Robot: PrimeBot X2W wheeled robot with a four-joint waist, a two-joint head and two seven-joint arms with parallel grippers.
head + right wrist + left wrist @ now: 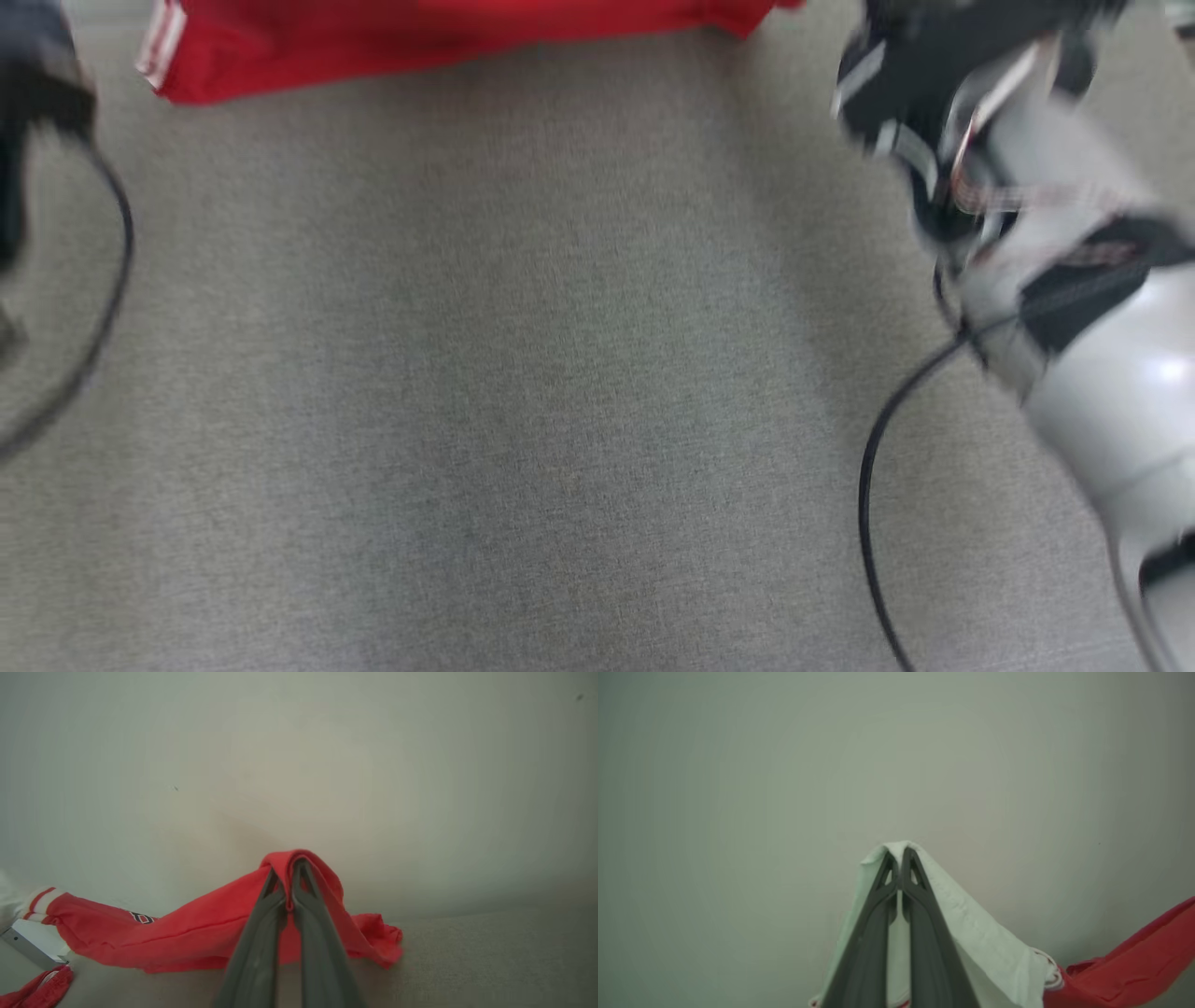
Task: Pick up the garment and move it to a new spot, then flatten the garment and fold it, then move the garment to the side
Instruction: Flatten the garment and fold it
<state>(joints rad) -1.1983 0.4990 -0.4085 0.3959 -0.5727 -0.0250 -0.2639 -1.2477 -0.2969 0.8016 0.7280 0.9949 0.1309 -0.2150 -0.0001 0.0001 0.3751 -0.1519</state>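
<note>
The near and middle stretch of the grey surface [560,373] lies bare, with the pale right arm [1074,308] and its black cable [868,485] blurred along the right side. At the far edge the red garment [448,37] is spread between the two arms, its white-striped cuff [163,42] on the left. The left pincer [900,858] is clenched on a white part of the garment, and the right pincer [286,868] is clenched on a fold of red cloth, the rest sagging down to the surface. By my reading this is the carrying step: the garment is picked up but not yet laid out, so flattening, folding and moving it aside are all left to do. A dark-edged bit of lettering [140,917] shows on the red cloth, too creased to read; I can make out no brand.
</note>
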